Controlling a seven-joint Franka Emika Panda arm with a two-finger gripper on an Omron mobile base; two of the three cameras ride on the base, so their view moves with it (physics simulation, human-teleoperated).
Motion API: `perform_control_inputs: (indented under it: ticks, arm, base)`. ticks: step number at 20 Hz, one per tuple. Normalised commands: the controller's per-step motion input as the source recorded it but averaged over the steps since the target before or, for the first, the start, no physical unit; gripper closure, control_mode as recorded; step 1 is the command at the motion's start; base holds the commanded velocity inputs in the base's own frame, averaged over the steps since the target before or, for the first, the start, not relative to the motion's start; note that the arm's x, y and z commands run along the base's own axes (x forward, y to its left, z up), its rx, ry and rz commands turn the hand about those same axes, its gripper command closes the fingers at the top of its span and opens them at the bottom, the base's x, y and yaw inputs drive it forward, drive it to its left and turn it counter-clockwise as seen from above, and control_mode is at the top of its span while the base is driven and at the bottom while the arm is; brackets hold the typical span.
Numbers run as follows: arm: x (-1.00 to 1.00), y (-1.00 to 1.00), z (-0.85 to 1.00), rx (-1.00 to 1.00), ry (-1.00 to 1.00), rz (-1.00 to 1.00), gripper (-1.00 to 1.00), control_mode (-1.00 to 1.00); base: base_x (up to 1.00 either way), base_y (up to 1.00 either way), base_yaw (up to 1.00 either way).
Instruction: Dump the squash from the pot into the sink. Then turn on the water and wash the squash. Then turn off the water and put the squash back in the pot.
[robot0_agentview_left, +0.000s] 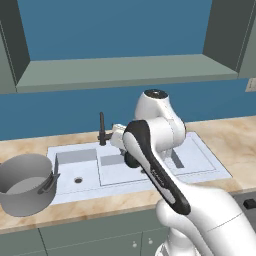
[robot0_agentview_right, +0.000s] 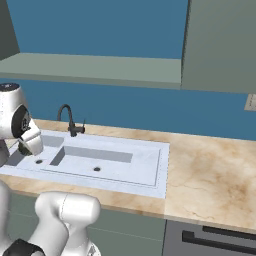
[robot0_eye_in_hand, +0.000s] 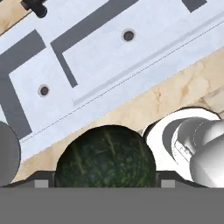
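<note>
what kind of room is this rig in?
A kitchen, rendered in simulation. Cues: a double-basin sink with a dark faucet set in a marbled counter, a grey pot standing beside the sink, and cabinet fronts under the counter.

Blue wall (robot0_agentview_left: 115, 30), grey shelf (robot0_agentview_left: 125, 72), marble counter (robot0_agentview_right: 210, 170)

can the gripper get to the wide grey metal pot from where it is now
Probably yes. The wide grey metal pot stands open on the counter beside the sink, nothing over it. But the gripper is already shut on the dark green squash.
</note>
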Motion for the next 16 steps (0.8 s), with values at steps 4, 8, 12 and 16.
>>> perform_control_inputs:
  ticks: [4,8,12,16]
  arm:
    - [0.00,0.89,0.56,0.00,0.00,0.13,1.00,-1.00]
    - [0.00,0.93,0.37,-0.02,0.00,0.09,1.00,-1.00]
    - [0.00,0.89,0.26,-0.04,0.00,0.08,1.00,-1.00]
    - [0.00,0.86,0.08,-0.03,0.00,0.10,1.00,-1.00]
  base:
    - [0.00,0.00,0.00]
    - [0.00,0.00,0.00]
    - [0.00,0.00,0.00]
    - [0.00,0.00,0.00]
